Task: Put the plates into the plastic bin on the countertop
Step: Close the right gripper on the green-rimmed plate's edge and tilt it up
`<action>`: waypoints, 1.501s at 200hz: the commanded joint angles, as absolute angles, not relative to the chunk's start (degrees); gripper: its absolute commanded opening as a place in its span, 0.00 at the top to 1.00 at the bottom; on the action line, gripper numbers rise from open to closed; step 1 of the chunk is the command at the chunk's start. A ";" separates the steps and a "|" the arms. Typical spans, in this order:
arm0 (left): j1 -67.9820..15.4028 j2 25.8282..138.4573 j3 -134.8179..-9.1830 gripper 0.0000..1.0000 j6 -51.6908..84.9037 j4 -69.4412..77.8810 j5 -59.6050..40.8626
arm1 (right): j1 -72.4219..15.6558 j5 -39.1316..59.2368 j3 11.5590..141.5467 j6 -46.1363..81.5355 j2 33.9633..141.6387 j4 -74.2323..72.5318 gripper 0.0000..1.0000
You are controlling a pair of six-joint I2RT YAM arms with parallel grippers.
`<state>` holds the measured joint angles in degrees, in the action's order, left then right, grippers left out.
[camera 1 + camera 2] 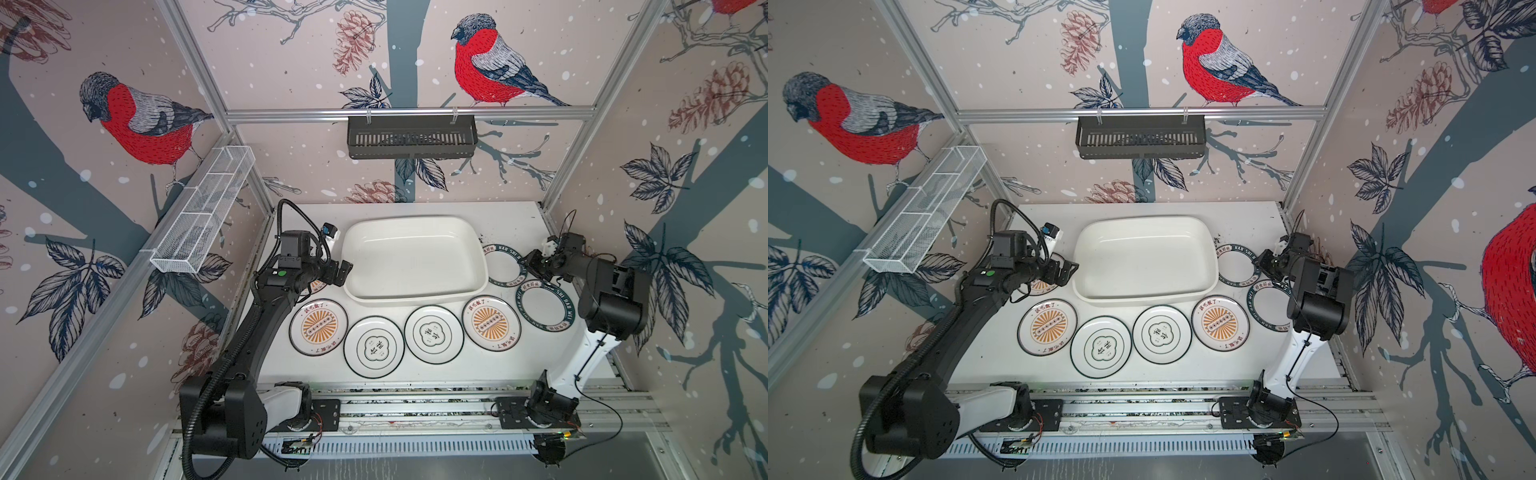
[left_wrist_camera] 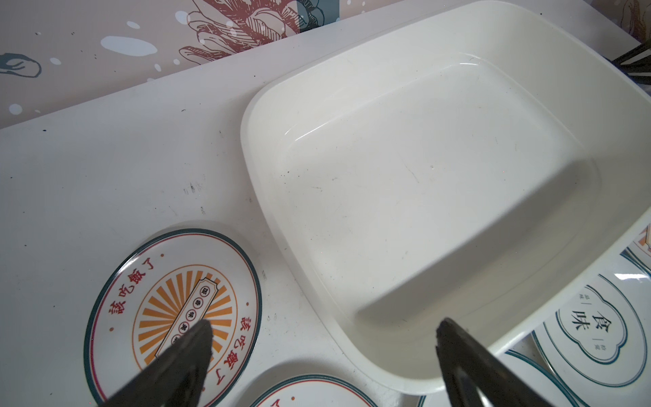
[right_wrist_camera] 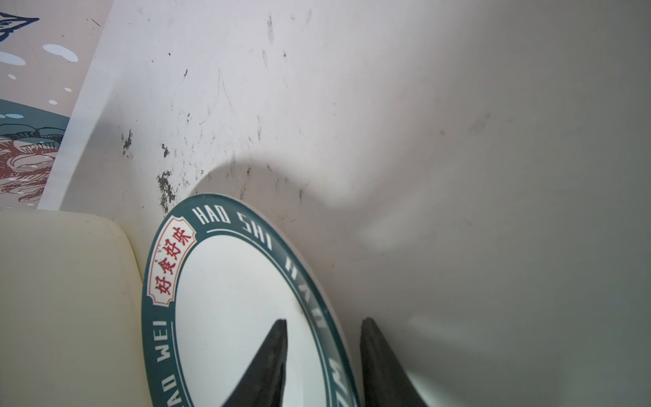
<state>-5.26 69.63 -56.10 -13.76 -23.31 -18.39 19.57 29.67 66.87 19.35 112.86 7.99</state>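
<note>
The cream plastic bin [image 1: 415, 257] lies empty at the back of the white countertop [image 1: 457, 374]. Several plates lie flat around it: sunburst ones [image 1: 318, 327] [image 1: 491, 323], quatrefoil ones [image 1: 374, 347] [image 1: 434, 334] and a lettered-ring one [image 1: 544, 307]. My right gripper [image 3: 324, 320] straddles the rim of another lettered-ring plate [image 3: 229, 299] beside the bin's right end; its jaws stand narrowly apart, one finger over the plate's white centre, the other outside the rim. My left gripper [image 2: 324, 327] hangs wide open above the bin's front-left corner and a sunburst plate [image 2: 169, 310].
A black slotted basket [image 1: 411, 137] hangs on the back rail and a white wire mesh basket [image 1: 203, 212] on the left wall. Patterned walls close in the counter on three sides. Both arm bases sit along the front rail [image 1: 415, 405].
</note>
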 commanded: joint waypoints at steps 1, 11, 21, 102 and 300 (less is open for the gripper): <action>-5.27 69.17 -55.74 0.02 -14.10 -23.38 -19.55 | 19.51 27.26 67.14 19.99 113.55 9.19 0.65; -5.27 69.08 -55.71 0.02 -13.89 -23.34 -19.76 | 19.56 26.54 66.93 20.39 113.51 8.85 0.67; -5.31 69.00 -55.72 0.02 -13.89 -23.40 -20.01 | 19.53 26.15 66.81 20.67 113.29 8.48 0.69; -5.28 68.89 -56.06 0.02 -13.04 -22.88 -20.71 | 20.56 28.20 65.02 24.83 113.55 3.45 0.85; -5.70 68.05 -56.84 0.02 -13.46 -23.47 -20.53 | 22.76 37.34 65.23 31.01 118.39 -3.30 0.88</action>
